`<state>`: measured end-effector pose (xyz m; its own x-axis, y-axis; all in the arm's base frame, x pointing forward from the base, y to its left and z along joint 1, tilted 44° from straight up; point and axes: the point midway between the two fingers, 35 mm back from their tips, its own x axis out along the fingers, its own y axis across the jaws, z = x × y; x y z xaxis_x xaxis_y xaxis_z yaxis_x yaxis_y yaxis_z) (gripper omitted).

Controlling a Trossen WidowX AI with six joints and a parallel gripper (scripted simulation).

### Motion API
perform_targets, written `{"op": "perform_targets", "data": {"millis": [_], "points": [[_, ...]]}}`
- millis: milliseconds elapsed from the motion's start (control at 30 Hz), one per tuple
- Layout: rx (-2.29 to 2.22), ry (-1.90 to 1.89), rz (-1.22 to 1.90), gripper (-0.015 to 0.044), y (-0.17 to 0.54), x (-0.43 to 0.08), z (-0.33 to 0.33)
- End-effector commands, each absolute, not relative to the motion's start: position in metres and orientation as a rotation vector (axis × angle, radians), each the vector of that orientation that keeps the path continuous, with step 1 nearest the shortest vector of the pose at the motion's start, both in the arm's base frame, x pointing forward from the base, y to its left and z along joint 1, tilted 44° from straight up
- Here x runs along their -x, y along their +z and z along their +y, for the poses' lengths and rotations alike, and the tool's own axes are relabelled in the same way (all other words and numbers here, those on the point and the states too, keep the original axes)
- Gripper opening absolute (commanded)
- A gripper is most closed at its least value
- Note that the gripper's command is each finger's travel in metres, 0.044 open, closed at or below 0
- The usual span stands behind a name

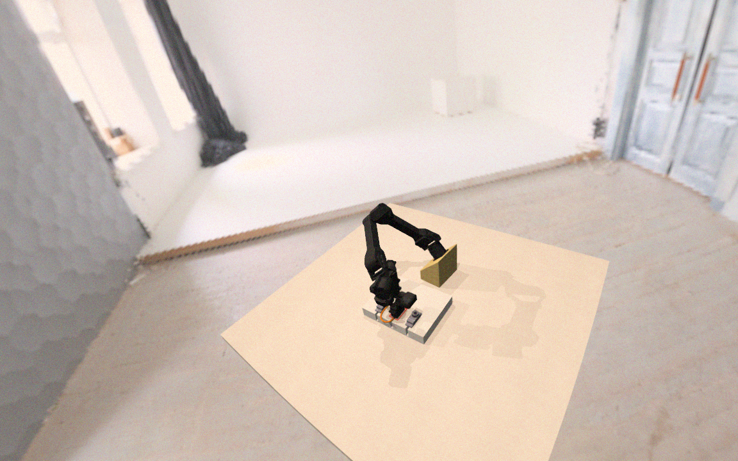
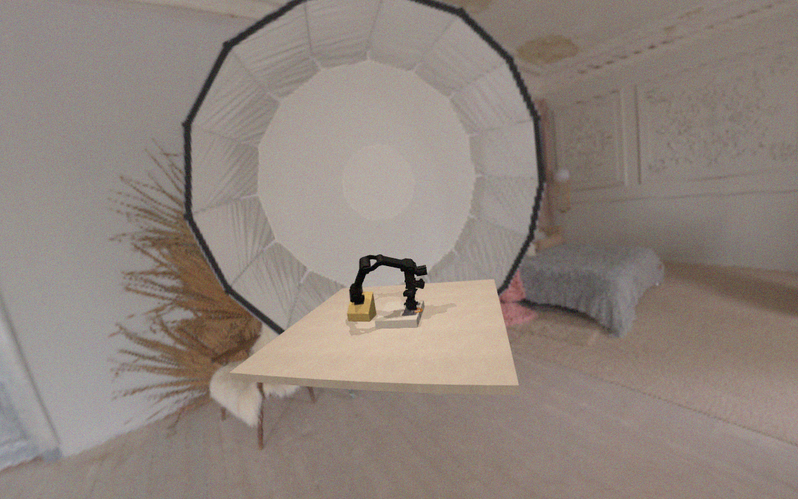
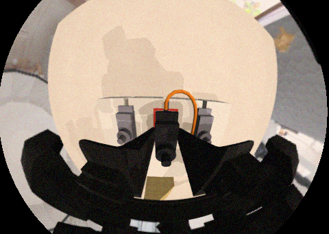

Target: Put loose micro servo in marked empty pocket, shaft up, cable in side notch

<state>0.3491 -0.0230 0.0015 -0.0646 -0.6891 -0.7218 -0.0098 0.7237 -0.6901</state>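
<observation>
The black micro servo (image 3: 166, 134) sits pinched between the gripper's fingertips, shaft toward the wrist camera, its orange cable (image 1: 385, 314) (image 3: 180, 91) arching out beyond them.

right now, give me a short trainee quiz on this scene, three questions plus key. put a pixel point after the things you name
1. What color is the cable (image 1: 384, 318) (image 3: 180, 91) on the held servo (image 3: 166, 134)?
2. True or false: the pincer (image 1: 396, 312) (image 2: 412, 307) (image 3: 166, 131) is shut on the held servo.
3. Fill in: in the wrist view, the held servo is ____ the two gray servos.
a) left of both
b) between
c) right of both

Key: 1 orange; 2 true; 3 b
</observation>
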Motion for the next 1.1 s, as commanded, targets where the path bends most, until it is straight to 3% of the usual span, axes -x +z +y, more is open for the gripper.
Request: {"op": "perform_targets", "data": {"millis": [0,1067], "points": [[0.596,-0.612,1.553,0.0,-0.001,-0.348,-0.026],[0.597,-0.613,1.552,0.0,-0.02,-0.346,-0.045]]}}
